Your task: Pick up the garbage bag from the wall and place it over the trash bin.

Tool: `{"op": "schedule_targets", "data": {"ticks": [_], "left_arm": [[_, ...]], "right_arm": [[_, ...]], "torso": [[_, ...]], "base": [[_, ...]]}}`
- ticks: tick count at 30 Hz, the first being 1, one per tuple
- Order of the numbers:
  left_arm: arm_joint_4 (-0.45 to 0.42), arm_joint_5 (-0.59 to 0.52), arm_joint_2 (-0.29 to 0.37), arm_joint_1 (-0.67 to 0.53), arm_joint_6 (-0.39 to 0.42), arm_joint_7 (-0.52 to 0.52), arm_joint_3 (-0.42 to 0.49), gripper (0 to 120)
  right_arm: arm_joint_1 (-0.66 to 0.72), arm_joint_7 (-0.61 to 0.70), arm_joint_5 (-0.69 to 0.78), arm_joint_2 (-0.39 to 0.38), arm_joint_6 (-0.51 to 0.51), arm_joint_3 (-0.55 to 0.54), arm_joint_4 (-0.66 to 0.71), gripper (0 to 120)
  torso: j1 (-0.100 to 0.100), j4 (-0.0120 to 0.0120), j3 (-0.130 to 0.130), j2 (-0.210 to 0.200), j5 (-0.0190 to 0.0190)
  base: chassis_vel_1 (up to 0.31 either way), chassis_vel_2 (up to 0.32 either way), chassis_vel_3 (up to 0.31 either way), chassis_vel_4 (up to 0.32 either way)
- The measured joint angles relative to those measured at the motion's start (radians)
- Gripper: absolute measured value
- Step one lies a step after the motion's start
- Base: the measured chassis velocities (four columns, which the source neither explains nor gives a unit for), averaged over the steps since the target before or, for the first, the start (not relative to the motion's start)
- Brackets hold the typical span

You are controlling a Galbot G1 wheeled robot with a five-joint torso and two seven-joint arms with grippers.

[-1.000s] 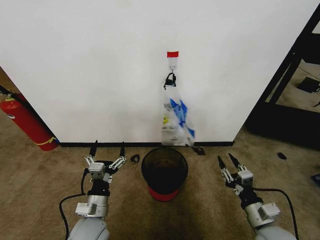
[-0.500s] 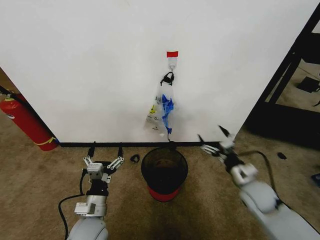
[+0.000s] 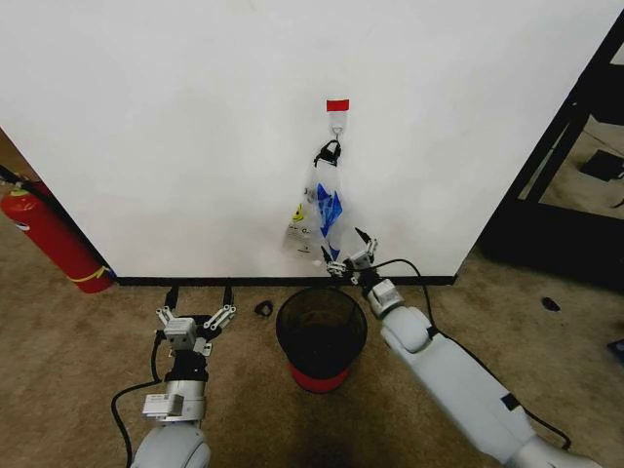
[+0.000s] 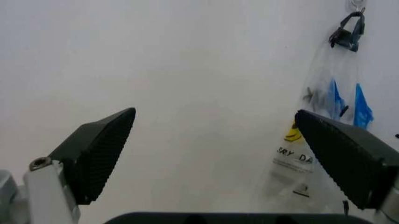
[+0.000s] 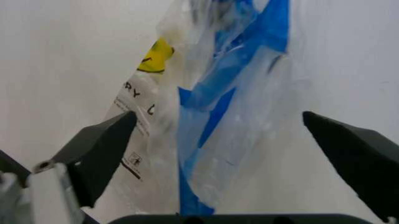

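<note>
The garbage bag [image 3: 319, 216], thin clear plastic with blue print and a yellow mark, hangs by a black clip from a small hook on the white wall [image 3: 195, 127], under a red tape strip. My right gripper [image 3: 349, 255] is open just below the bag's lower right edge, above the trash bin [image 3: 321, 336], a black mesh basket with a red base. In the right wrist view the bag [image 5: 212, 107] hangs close ahead between the spread fingers [image 5: 93, 149]. My left gripper [image 3: 195, 310] stands open in the air left of the bin. The left wrist view catches the bag [image 4: 330, 126] off to one side.
A red fire extinguisher [image 3: 51, 239] leans at the wall's left end. A small black object [image 3: 262, 308] lies on the carpet by the baseboard. A dark shelf frame [image 3: 565, 146] stands at the right, past the wall's corner.
My right arm has swung left and forward, from the carpet at the right to the bag's lower edge. The bag has twisted and drawn narrower. The left gripper has barely moved.
</note>
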Motion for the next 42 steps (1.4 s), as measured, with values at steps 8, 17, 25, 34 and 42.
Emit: {"op": "schedule_targets", "data": {"ticks": [8, 17, 25, 34, 42], "left_arm": [[0.006, -0.011, 0.007, -0.021, -0.002, 0.001, 0.002, 100], [0.001, -0.026, 0.016, -0.023, -0.009, 0.001, -0.004, 100], [-0.011, -0.028, 0.019, -0.026, -0.007, -0.001, -0.004, 100], [-0.032, -0.029, 0.028, -0.033, 0.008, -0.004, 0.003, 100], [-0.092, -0.068, 0.080, -0.050, 0.060, -0.007, 0.029, 100]], "right_arm": [[0.052, 0.001, -0.006, 0.071, -0.025, -0.023, -0.083, 68], [0.068, 0.067, 0.031, 0.103, -0.075, -0.027, -0.104, 31], [0.068, 0.085, 0.096, 0.082, -0.084, -0.031, -0.064, 5], [-0.003, 0.123, 0.285, -0.015, -0.111, -0.007, 0.160, 0], [-0.179, 0.004, 0.602, -0.176, -0.141, 0.154, 0.527, 0]], "torso": [[0.000, 0.0004, 0.000, 0.000, 0.0001], [0.000, 0.0001, 0.000, 0.000, 0.0002], [0.000, 0.0003, 0.000, 0.000, 0.0003], [0.000, 0.0003, 0.000, 0.000, 0.0004], [0.000, 0.0001, 0.000, 0.000, 0.0006]], "base": [[0.000, 0.000, 0.000, 0.000], [0.000, 0.000, 0.000, 0.000], [0.000, 0.000, 0.000, 0.000], [0.000, 0.000, 0.000, 0.000], [0.000, 0.000, 0.000, 0.000]]}}
